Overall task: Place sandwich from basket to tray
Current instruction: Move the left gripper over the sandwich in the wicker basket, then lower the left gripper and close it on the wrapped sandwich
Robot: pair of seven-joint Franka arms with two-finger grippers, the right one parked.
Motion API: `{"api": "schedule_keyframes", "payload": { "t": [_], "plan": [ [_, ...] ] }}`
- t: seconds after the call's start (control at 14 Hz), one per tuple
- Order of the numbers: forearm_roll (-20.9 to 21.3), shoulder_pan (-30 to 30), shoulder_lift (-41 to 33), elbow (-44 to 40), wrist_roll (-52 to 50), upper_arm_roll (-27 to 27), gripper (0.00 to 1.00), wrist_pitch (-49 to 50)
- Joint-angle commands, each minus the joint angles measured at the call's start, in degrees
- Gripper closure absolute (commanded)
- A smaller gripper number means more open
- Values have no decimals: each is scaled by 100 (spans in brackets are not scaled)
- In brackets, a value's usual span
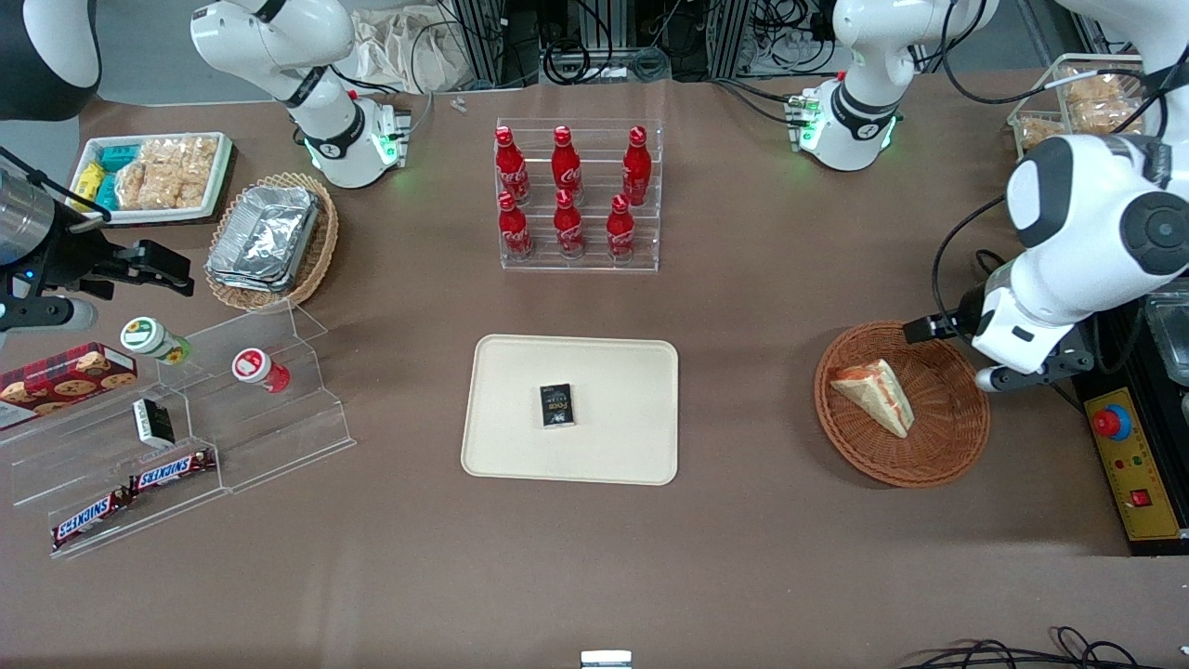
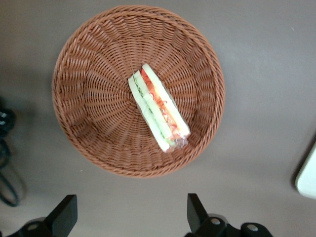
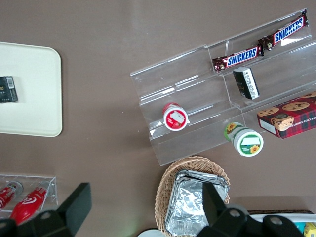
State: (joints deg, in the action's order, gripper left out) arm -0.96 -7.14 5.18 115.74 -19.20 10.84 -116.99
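Clear acrylic steps [image 1: 186,427] at the parked arm's end of the table carry two Snickers bars [image 1: 130,492], a cookie box [image 1: 65,372] and a red-lidded cup [image 1: 258,368], and next along sits a pale oval basket of foil trays [image 1: 271,240]. Moving to the middle, six red cola bottles [image 1: 568,190] stand in their clear rack, and nearer the front camera lies the cream tray [image 1: 520,446] with only a small black box [image 1: 556,405] on it. On toward the working arm's end we reach the reddish-brown wicker basket [image 1: 947,446], and the sandwich [image 1: 873,395] is lying inside it, wrapped, its orange and green filling edge showing in the wrist view [image 2: 158,108]. The gripper [image 1: 957,358] hovers over the basket's rim on the side toward the working arm's base, above the sandwich and not touching it; its fingers [image 2: 64,215] are spread wide with nothing between them.
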Motion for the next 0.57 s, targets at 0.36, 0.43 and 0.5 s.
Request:
{"api": "schedule_keyframes", "payload": {
  "t": [0.36, 0.43, 0.5],
  "plan": [
    [-141, 10, 642, 423, -2024, 58, 0, -1518],
    [-141, 19, 677, 484, -2218, 67, 0, -1702],
    [-141, 19, 713, 546, -2324, 67, 0, -1826]
  ]
}}
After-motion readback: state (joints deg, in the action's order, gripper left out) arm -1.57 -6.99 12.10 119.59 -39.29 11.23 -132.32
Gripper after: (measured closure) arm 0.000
